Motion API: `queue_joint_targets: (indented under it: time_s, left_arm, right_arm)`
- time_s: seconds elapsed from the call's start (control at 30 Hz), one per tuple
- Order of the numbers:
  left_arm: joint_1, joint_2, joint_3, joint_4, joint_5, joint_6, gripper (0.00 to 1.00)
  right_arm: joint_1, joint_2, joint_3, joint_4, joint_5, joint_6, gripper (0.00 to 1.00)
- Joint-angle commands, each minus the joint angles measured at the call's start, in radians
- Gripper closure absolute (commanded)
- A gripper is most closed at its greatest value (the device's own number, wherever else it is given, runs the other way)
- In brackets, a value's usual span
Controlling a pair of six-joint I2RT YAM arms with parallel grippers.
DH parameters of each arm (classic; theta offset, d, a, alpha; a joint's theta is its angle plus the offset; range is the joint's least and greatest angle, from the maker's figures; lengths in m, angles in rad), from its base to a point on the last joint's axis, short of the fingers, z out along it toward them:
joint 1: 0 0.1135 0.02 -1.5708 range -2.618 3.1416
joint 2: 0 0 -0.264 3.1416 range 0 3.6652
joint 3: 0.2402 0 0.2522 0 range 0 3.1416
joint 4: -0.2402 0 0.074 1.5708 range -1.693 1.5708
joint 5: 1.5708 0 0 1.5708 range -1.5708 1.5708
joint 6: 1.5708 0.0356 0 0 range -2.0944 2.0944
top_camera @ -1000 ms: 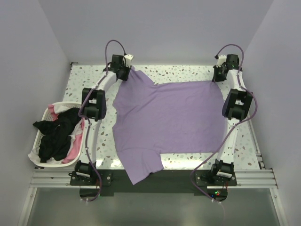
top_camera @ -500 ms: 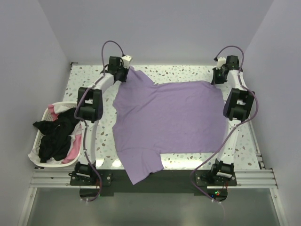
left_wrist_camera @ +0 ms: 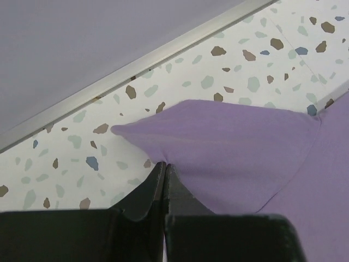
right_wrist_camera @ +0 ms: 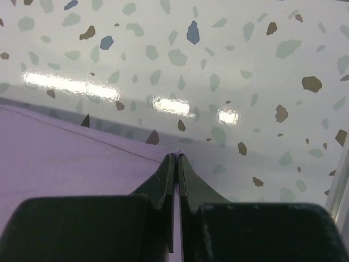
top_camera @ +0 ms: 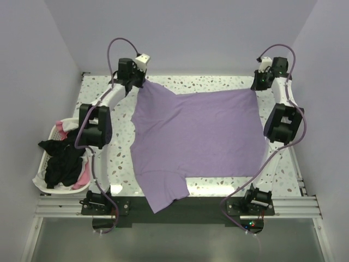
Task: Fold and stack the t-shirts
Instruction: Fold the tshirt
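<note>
- Worktop (top_camera: 218, 83) first: speckled, and the lilac t-shirt (top_camera: 196, 139) lies spread across its middle, running from the far edge right to the near edge.
- Lilac t-shirt, my read on handling: light, limp cloth with no stiffness at all. It will sag and crease wherever nothing supports it, and a thin pinch could let it slip. Best taken at sleeve tips and hem corners, two at once, so a whole edge travels as one line.
- Its look: plain, matte, mostly flat with shallow wrinkles, neck side toward the left edge and hem toward the right edge. One sleeve (top_camera: 163, 194) droops over the near edge toward the near-left corner.
- Laundry basket (top_camera: 39, 177), white plastic, sits at the left edge.
- Inside it is a tangled heap: a black shirt (top_camera: 62, 158) spilling over the rim, a pink shirt (top_camera: 84, 173), and a white shirt (top_camera: 61, 129). They likely need teasing apart one by one.
- Left jaws: pressed together on the tip of the far sleeve, by the far-left corner.
- Right jaws: closed to a sliver on the far hem corner, by the far-right corner.
</note>
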Motion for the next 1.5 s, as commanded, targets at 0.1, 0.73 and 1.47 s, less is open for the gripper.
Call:
queue_joint_targets:
  time_s: [0.1, 0.73, 1.47]
  left_arm:
    - [0.024, -0.123, -0.088, 0.092, 0.032, 0.041, 1.00]
    - [0.027, -0.440, -0.477, 0.168, 0.076, 0.103, 1.00]
    - [-0.010, -0.698, -0.773, -0.001, 0.052, 0.166, 1.00]
  right_arm:
    - [-0.037, -0.135, -0.053, 0.024, -0.068, -0.014, 1.00]
    - [-0.054, -0.298, -0.244, -0.023, -0.155, -0.161, 1.00]
    - [-0.087, -0.392, -0.415, -0.125, -0.163, -0.408, 1.00]
